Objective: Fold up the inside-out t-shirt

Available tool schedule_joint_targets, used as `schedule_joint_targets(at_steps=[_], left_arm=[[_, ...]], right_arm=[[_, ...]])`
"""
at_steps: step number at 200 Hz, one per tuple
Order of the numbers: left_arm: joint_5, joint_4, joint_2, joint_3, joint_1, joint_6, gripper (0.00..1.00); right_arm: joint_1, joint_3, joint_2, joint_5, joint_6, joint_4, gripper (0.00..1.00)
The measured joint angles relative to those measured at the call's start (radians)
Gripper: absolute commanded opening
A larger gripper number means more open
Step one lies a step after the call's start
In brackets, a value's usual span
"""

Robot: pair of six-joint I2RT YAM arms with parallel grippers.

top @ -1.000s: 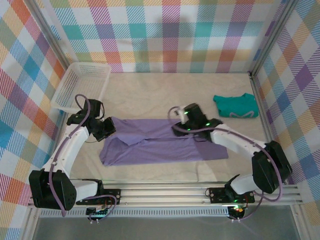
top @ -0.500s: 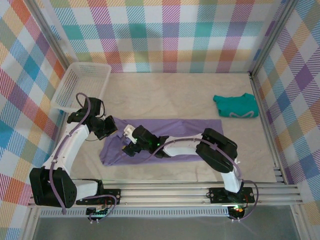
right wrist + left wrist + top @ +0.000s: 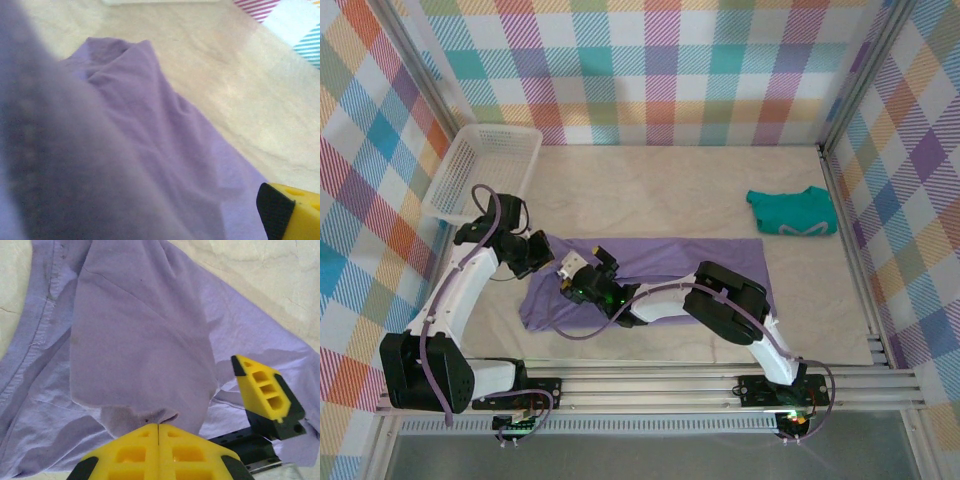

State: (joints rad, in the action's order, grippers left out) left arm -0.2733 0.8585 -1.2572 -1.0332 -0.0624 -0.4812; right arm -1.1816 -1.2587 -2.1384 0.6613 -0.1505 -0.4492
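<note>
The lavender t-shirt point(image 3: 665, 262) lies as a long folded band across the middle of the table. At its left end my left gripper point(image 3: 538, 256) is shut on it. In the left wrist view its yellow fingers point(image 3: 157, 426) meet tip to tip on a raised fold of the purple cloth point(image 3: 140, 340). My right arm reaches across the shirt to the left, and the right gripper point(image 3: 574, 276) hovers open just beside the left one. One of its yellow fingertips point(image 3: 295, 212) shows over the cloth point(image 3: 150, 130); blurred purple fabric hides the other.
A folded teal garment point(image 3: 792, 212) lies at the right near the wall. A white mesh basket point(image 3: 445, 175) stands at the back left. Bare beige tabletop point(image 3: 660, 190) stretches behind the shirt. Plaid walls close in three sides.
The right arm has swept from the shirt's middle to its left end and its jaws have opened. The shirt still lies as a band about as wide as before. The left arm has not moved.
</note>
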Motion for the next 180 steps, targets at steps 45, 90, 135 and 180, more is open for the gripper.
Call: schedule_joint_targets(at_steps=[45,90,135,180], left_arm=[[0.005,0.001,-0.005,0.000,0.013,0.011,0.00],[0.026,0.003,-0.010,0.000,0.014,0.034,0.00],[0.031,0.003,-0.013,0.000,0.014,0.037,0.00],[0.031,-0.007,-0.013,0.030,0.014,0.037,0.00]], right_arm=[[0.000,0.029,0.054,0.076,-0.010,0.042,0.78],[0.000,0.040,0.152,0.083,0.008,0.143,0.69],[0.000,0.040,0.181,0.019,0.020,0.288,0.49],[0.001,0.042,0.198,-0.095,0.013,0.399,0.25]])
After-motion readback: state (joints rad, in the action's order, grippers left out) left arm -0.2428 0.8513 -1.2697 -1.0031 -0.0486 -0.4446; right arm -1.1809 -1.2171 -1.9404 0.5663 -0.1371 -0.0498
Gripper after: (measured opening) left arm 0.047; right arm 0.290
